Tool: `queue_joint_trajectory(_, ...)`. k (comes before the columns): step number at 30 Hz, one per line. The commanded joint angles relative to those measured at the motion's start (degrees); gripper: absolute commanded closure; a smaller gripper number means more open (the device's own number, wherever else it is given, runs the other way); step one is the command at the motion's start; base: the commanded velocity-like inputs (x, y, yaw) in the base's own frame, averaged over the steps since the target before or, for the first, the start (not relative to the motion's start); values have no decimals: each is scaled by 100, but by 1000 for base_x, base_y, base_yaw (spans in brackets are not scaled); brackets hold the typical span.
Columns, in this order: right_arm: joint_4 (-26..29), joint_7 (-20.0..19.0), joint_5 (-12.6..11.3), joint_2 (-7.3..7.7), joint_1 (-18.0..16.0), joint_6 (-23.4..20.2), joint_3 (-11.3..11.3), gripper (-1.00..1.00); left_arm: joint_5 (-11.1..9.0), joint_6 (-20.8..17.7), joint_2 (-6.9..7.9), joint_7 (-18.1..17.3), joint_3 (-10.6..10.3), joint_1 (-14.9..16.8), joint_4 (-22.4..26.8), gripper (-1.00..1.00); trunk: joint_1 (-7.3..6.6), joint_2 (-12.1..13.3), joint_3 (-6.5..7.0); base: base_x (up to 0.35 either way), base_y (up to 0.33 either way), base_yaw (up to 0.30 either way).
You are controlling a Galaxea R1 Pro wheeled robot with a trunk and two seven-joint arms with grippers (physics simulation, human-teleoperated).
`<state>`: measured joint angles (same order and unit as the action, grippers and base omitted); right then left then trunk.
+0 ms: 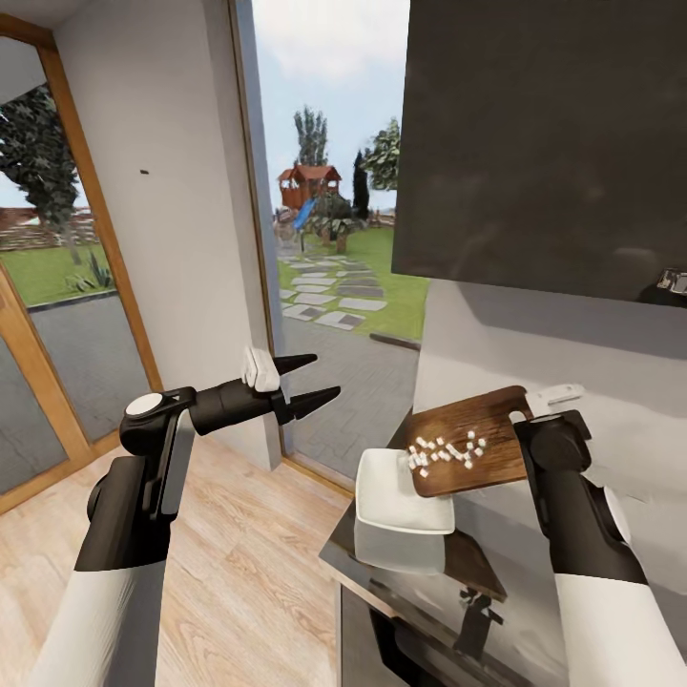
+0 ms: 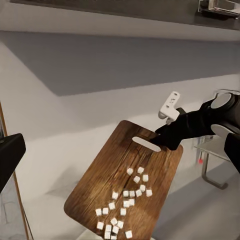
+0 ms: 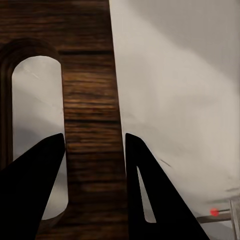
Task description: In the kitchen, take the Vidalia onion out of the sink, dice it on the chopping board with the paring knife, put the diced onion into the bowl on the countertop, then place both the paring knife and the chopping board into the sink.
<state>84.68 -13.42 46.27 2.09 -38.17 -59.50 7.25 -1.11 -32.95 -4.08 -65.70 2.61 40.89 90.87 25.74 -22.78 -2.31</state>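
The countertop (image 1: 429, 572) ran along the wall at the lower right of the head view, and you had the white bowl (image 1: 401, 496) standing on its far left end. The chopping board (image 1: 468, 441) was held in the air above and just behind the bowl, tilted so its free end dipped toward the bowl. Your right gripper (image 3: 95, 150) was clamped on the board's handle end, one finger through the slot, as the right wrist view showed. Your left gripper (image 1: 307, 382) hung spread and empty, well apart to the left. The diced onion (image 2: 122, 205) lay scattered on the lower half of the board, most pieces near the low edge. To finish this step well, you needed to steepen the tilt gradually, keeping the low edge over the bowl's middle. A sudden tip would likely have sent pieces past the rim.
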Motion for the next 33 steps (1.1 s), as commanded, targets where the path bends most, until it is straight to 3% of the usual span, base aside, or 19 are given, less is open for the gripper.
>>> queue_joint_trajectory(1, 5, -56, 64, 0, -6, -17, -3, 100, -12, -59, -5, -22, 10, 6, 0, -100, 4, -14, -14, 0, 0, 0)
queue_joint_trajectory(7, 5, -56, 66, -7, -6, -23, -21, 100, -9, -57, -5, -22, 9, 6, 0, -100, 4, -14, -14, 0, 0, 0)
queue_joint_trajectory(13, 5, -56, 70, -7, -6, -26, -308, 100, -9, -56, -5, -22, 11, 6, 0, -100, 4, -14, -14, 0, 0, 0)
queue_joint_trajectory(33, 5, -56, 110, -7, -6, -26, -320, 100, -12, -55, -5, -22, 11, 6, 0, -100, 4, -14, -14, 0, 0, 0)
